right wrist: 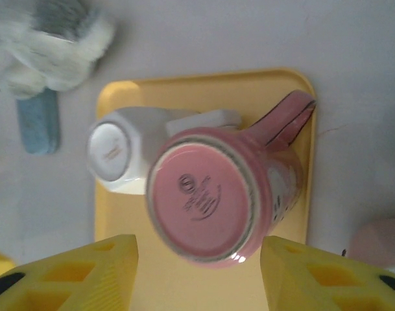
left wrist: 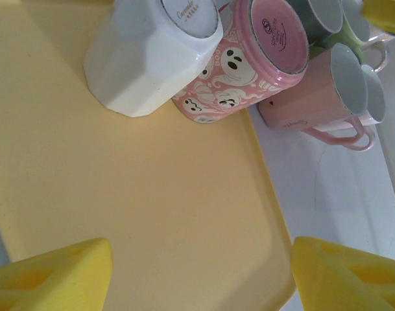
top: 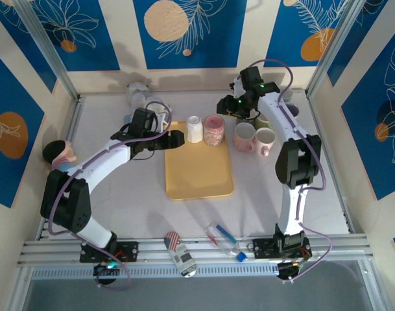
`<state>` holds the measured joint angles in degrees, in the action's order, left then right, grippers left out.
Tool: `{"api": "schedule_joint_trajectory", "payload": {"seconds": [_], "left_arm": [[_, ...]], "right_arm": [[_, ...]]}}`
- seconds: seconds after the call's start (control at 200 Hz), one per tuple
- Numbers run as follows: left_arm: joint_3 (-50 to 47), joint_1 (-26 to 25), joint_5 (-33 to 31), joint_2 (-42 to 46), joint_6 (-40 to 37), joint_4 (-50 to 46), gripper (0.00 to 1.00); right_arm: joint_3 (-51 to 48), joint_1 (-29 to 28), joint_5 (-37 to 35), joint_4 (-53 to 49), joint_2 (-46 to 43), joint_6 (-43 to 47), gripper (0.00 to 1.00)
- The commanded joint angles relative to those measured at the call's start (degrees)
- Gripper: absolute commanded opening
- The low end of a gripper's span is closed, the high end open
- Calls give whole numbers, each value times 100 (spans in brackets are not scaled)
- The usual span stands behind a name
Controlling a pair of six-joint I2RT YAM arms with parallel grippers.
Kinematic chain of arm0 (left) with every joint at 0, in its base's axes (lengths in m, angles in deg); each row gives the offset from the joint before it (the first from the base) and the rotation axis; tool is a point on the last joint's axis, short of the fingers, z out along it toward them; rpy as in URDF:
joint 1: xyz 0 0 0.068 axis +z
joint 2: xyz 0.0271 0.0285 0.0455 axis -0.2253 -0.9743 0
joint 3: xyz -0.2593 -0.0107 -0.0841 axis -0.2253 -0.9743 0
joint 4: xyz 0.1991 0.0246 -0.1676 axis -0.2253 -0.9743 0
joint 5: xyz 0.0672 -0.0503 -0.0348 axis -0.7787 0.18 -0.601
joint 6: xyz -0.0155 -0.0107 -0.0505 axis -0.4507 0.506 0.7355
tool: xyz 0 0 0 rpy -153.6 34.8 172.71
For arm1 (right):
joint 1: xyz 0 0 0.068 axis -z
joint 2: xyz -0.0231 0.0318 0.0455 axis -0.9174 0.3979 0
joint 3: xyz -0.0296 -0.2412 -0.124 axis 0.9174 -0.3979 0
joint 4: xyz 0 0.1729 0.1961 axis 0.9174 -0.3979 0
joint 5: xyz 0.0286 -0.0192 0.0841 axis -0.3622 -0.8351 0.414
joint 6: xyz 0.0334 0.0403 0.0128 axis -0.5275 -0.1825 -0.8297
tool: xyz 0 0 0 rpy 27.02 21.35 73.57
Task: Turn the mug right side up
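Two mugs stand upside down at the far end of the yellow tray (top: 198, 172): a pink ghost-patterned mug (top: 214, 129) (right wrist: 207, 201) and, just left of it, a white faceted mug (top: 194, 128) (right wrist: 116, 155). My right gripper (top: 224, 107) (right wrist: 200, 278) hovers over the pink mug, open, one yellow pad off each side of its base with gaps showing. The mug's handle points to the tray's right edge. My left gripper (top: 178, 137) (left wrist: 200, 278) is open over the tray's left part with nothing between its fingers. In its view the white mug (left wrist: 152, 58) and the pink mug (left wrist: 242, 65) lie ahead.
Several upright mugs cluster right of the tray, two pink (top: 244, 136) (top: 265, 139) and one green (top: 262, 120). A grey plush toy (top: 139, 94) lies at the back left. A doll (top: 58, 154) sits at the left wall. A can (top: 181, 253) and a packaged toothbrush (top: 223, 236) lie at the near edge.
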<state>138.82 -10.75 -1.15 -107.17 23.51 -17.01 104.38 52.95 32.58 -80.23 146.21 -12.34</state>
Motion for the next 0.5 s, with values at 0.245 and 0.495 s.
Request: {"api": "schedule_joint_trajectory", "payload": {"seconds": [0.245,0.495], "left_arm": [[-232,138,219,411,-54,-230,73],[-318,144,275,495,12,-256,74]], "right_arm": [[999,-30,53,-1079,963,1244,47],[878,-85,238,-998,1189,1350,47]]}}
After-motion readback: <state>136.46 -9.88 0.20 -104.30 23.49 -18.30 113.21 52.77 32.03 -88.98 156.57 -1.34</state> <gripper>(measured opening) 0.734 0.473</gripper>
